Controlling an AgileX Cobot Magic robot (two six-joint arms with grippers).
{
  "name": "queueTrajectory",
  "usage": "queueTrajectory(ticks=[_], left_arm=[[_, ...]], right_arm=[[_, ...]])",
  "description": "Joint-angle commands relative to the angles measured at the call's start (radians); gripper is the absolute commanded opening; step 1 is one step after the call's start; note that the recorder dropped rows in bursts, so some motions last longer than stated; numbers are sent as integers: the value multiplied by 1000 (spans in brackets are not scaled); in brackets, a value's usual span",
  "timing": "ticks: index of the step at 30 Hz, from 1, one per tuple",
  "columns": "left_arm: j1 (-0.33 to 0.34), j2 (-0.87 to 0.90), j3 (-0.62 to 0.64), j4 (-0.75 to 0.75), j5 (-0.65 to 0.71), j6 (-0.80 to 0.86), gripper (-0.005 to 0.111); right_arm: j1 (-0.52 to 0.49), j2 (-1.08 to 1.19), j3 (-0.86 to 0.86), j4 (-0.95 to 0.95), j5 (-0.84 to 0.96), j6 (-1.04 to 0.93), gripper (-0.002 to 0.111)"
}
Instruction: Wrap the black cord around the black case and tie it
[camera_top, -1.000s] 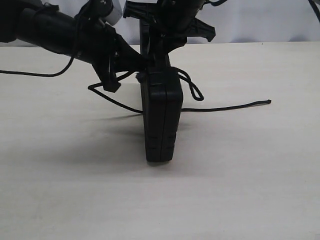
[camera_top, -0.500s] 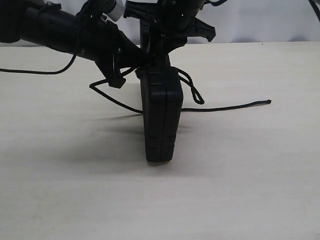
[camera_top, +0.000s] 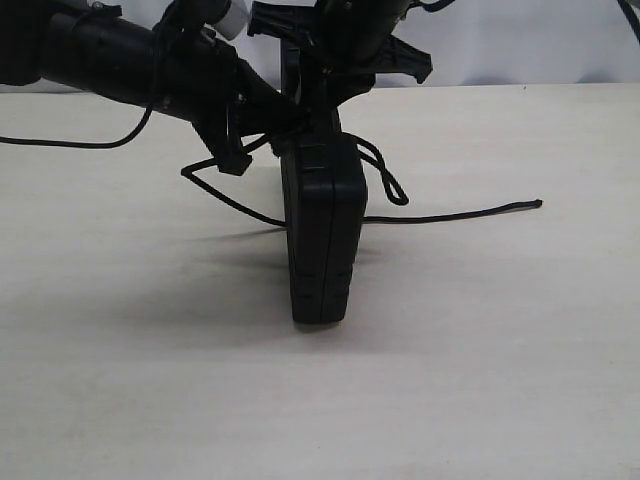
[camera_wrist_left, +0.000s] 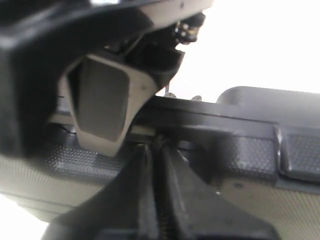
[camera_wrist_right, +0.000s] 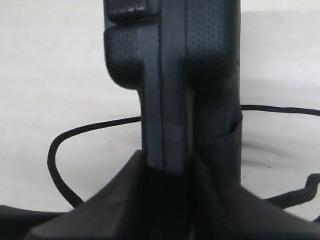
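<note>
From the pale table's (camera_top: 500, 380) left edge the left gripper (camera_wrist_left: 156, 147) reaches in, jaws pressed almost together at the flat rectangular matte black case (camera_top: 322, 240) — whether they pinch anything, I cannot tell. The thin braided black cord (camera_top: 450, 214) loops left of the case, which stands on its narrow edge midway across. The right gripper (camera_wrist_right: 168, 162) clamps its top from above — the cord loops again beside it, its end trailing toward the right edge.
</note>
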Motion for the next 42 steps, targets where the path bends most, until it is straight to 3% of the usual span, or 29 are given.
queueTrajectory(ticks=[1, 3, 6, 11, 22, 24, 29, 34, 42], left_arm=[[-9, 1, 1, 34, 25, -1, 27], [-9, 1, 1, 56, 21, -21, 42], [-9, -3, 1, 81, -13, -47, 54], [-9, -33, 1, 248, -32, -115, 54], [-9, -29, 1, 441, -58, -274, 53], [-9, -23, 1, 436, -67, -274, 46], [-9, -20, 1, 402, -80, -274, 2], [-9, -20, 1, 302, -96, -232, 0], [-9, -19, 1, 297, -60, -224, 0]], right_arm=[[0, -11, -6, 13, -21, 5, 4], [0, -11, -6, 13, -21, 5, 4], [0, -11, -6, 13, -21, 5, 4], [0, -11, -6, 13, -21, 5, 4], [0, -11, -6, 13, -21, 5, 4], [0, -11, -6, 13, -21, 5, 4], [0, -11, -6, 13, -21, 5, 4], [0, -11, -6, 13, -21, 5, 4], [0, -11, -6, 13, -21, 5, 4]])
